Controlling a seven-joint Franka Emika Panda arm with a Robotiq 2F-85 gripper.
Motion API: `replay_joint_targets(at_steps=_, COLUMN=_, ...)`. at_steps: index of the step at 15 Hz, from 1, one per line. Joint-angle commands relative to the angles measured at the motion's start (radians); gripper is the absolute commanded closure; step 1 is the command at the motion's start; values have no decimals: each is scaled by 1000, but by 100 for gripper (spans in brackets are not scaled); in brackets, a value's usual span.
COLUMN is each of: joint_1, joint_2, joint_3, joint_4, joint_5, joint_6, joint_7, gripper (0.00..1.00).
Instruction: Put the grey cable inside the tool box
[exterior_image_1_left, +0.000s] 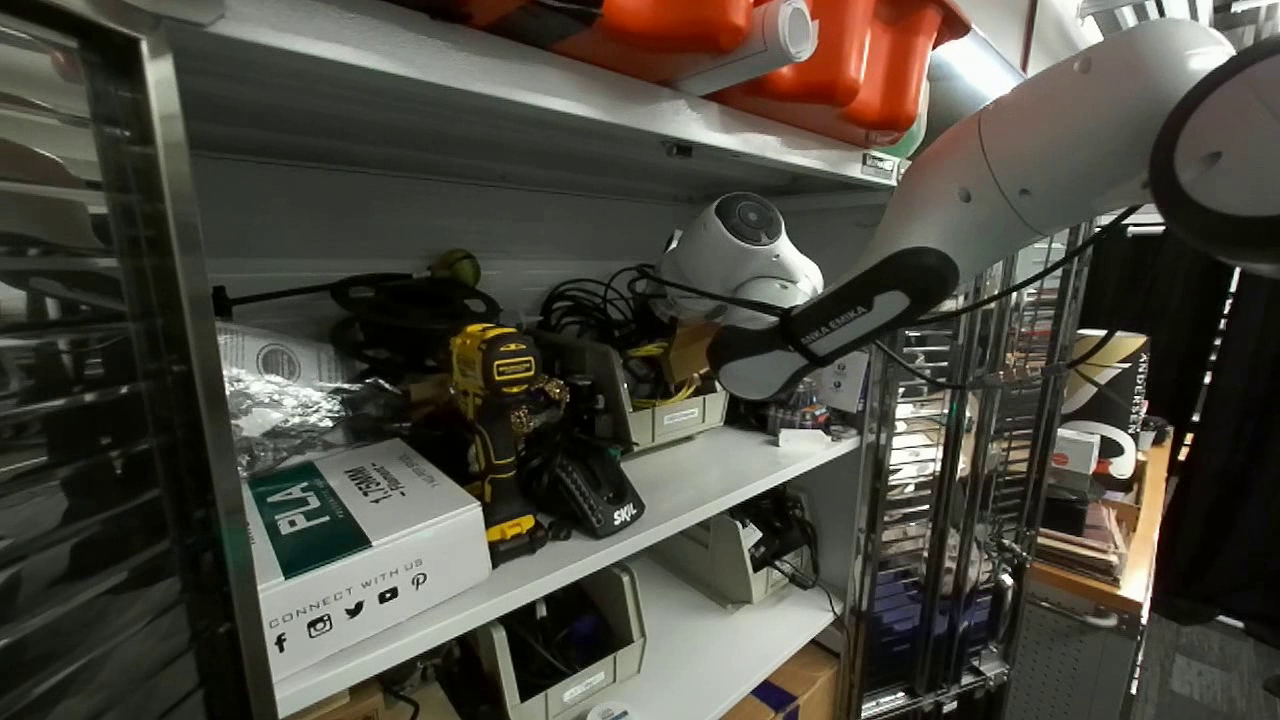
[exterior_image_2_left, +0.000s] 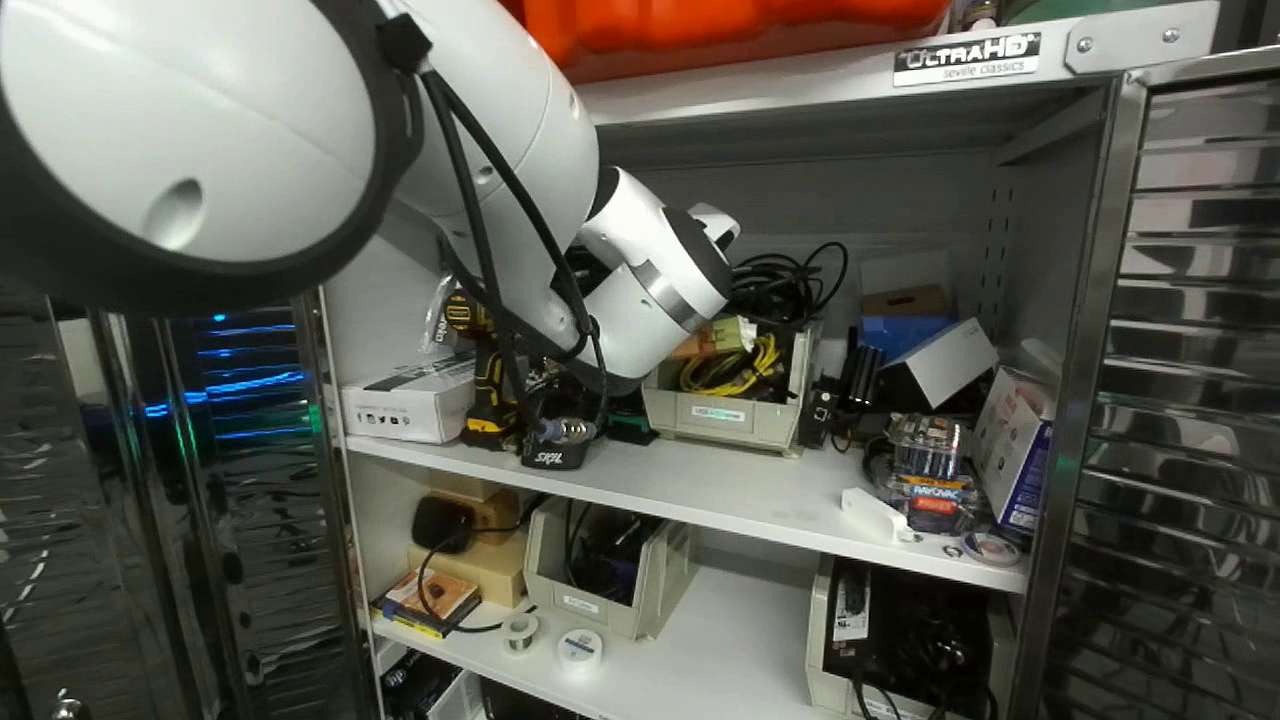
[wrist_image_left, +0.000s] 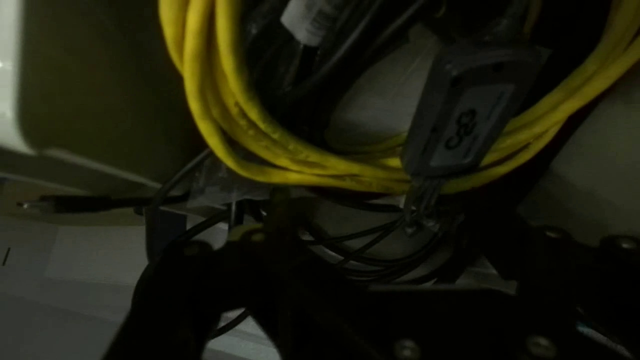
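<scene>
My gripper (wrist_image_left: 372, 215) shows as dark shapes low in the wrist view. Its fingers look apart, with thin black cables (wrist_image_left: 370, 262) visible in the gap beyond them. A small grey module (wrist_image_left: 462, 120) with loose wires hangs over a coiled yellow cable (wrist_image_left: 295, 160) just ahead of the gripper. The yellow cable also shows in an exterior view (exterior_image_2_left: 745, 370), in a pale bin (exterior_image_2_left: 715, 420). Which cable is the grey one I cannot tell. The yellow tool box does not show. In both exterior views the gripper is hidden behind the arm.
The bin stands on the middle shelf (exterior_image_2_left: 760, 490). Beside it are a black SKIL charger (exterior_image_1_left: 600, 490), a yellow-and-black drill (exterior_image_1_left: 500, 400) and a white PLA box (exterior_image_1_left: 380, 540). Battery packs (exterior_image_2_left: 935, 490) lie at the shelf's far end. An upper shelf (exterior_image_2_left: 780, 95) overhangs the arm.
</scene>
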Motion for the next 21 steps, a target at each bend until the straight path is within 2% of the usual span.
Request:
replay_joint_targets(at_steps=1, joint_1=-54, joint_2=-41, joint_3=88, joint_4=-38, joint_5=69, joint_6=-45, joint_7=-91, gripper=0)
replay_joint_targets(at_steps=6, joint_1=-91, joint_2=-121, joint_3=126, joint_4=-131, joint_5=82, joint_6=-57, joint_7=-65, gripper=0)
replay_joint_targets(at_steps=10, joint_1=-108, joint_2=-230, joint_3=137, joint_4=-270, joint_5=79, joint_6=-45, joint_7=-33, gripper=0)
replay_joint_targets(at_steps=16, joint_1=-83, joint_2=-444, joint_3=68, joint_4=-509, joint_5=-11, joint_6=-27, joint_7=131, gripper=0)
replay_joint_targets(at_steps=18, joint_1=-94, joint_2=-520, joint_3=70, joint_4=-598, joint_5=-22, joint_6=-38, joint_7=162, gripper=0)
replay_joint_targets(at_steps=19, joint_1=-104, joint_2=-553, joint_3=81, joint_4=-644, joint_5=6, joint_6=-46, joint_7=146, gripper=0)
replay_joint_targets(at_steps=21, joint_1=-127, joint_2=-605, joint_3=121, joint_4=-750, joint_5=177, joint_6=-62, joint_7=13, gripper=0)
